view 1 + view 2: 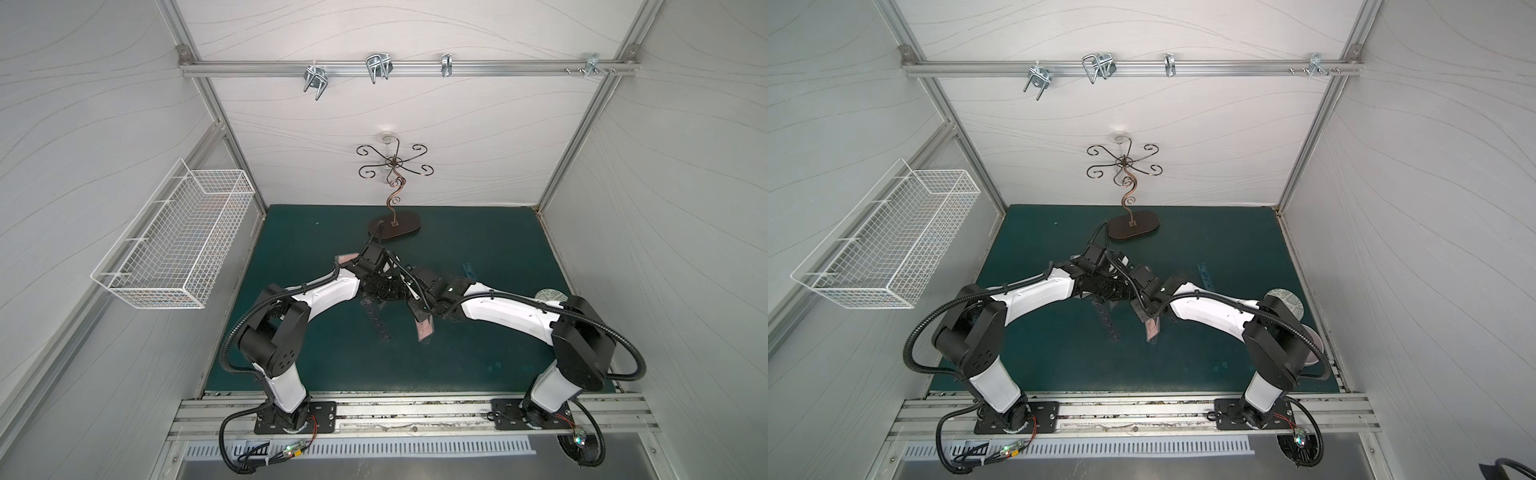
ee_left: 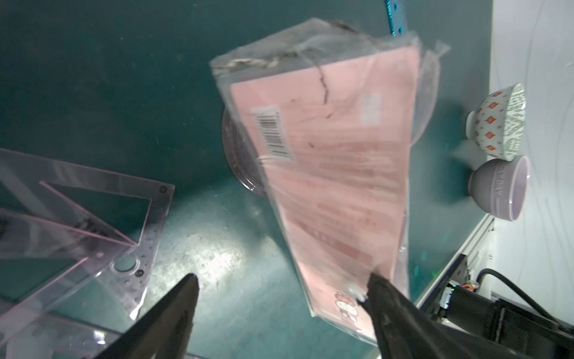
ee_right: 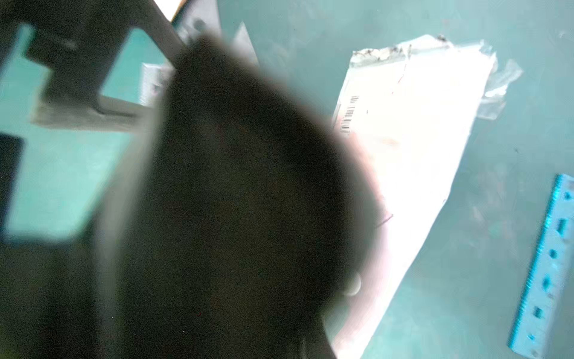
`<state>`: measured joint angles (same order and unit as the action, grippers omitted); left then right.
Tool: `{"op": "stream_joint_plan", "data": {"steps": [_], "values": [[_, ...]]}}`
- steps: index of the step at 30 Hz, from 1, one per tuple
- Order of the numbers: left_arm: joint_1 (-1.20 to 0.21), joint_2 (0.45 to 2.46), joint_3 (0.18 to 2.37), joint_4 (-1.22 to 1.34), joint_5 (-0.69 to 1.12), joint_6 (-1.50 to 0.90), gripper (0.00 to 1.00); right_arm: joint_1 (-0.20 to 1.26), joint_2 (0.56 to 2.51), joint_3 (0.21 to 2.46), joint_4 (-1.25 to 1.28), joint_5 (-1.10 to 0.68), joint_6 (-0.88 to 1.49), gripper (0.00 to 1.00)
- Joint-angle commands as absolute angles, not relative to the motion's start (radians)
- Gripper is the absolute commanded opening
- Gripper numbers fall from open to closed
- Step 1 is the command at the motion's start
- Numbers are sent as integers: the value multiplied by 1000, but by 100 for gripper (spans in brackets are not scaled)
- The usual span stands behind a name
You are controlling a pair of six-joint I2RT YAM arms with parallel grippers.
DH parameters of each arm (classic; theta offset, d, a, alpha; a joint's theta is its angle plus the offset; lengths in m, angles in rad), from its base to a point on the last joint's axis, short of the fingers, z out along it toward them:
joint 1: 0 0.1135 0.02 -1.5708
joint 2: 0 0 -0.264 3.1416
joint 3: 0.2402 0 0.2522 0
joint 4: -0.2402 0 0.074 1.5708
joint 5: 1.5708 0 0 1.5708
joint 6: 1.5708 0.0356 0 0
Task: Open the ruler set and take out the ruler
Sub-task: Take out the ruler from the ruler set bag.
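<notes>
The ruler set is a pink card in a clear plastic bag with a torn far end. It hangs tilted above the green mat below my right gripper, which does not hold its near end; both top views show it. In the right wrist view the ruler set is washed out white beside a blurred dark mass that hides the jaws. My left gripper is open, one finger against the bag's near corner, with the bag's near end reaching in between the fingers. A blue ruler lies flat on the mat beyond.
Clear set squares lie on the mat by the left gripper. A patterned bowl and a lilac bowl sit at the right wall. A metal hook stand is at the back, and a wire basket hangs on the left wall.
</notes>
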<state>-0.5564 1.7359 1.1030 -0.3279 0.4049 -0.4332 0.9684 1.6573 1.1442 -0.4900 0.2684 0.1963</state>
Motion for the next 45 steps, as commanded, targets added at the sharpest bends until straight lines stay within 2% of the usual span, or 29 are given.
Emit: {"op": "stream_joint_plan", "data": {"steps": [1,2,3,4,5,6,8,13,14,17,18,23,30,40,45], "values": [[-585,1792,1155,-251,384,-406,77,1053,1694,1190,-529,233,109,0],[-585,1799,1147,-241,375,-408,76,1057,1696,1193,-527,226,110,0],[-586,1804,1145,-238,367,-410,69,1057,1696,1195,-525,217,111,0],[-586,1811,1143,-232,367,-410,52,1058,1694,1193,-521,207,113,0],[-585,1814,1141,-229,363,-413,40,1060,1692,1192,-518,198,116,0],[-586,1813,1138,-222,361,-414,33,1060,1689,1188,-511,190,115,0],[-584,1804,1133,-216,342,-419,31,1059,1682,1183,-508,193,117,0],[-570,1705,1082,-171,315,-435,38,1032,1611,1125,-462,203,102,0],[-555,1679,1058,-146,317,-457,42,1020,1586,1102,-441,199,102,0],[-460,1599,955,-4,412,-576,45,965,1477,987,-320,130,94,0],[-431,1574,933,18,429,-611,50,949,1435,937,-269,113,90,0],[-416,1509,1004,-141,432,-555,73,915,1303,779,-101,32,50,0],[-503,1548,1101,-247,445,-526,86,904,1282,716,-15,0,43,0],[-565,1649,1181,-310,445,-500,90,906,1293,735,-40,5,38,0],[-571,1688,1200,-323,431,-493,88,923,1317,758,-65,66,33,0]]}}
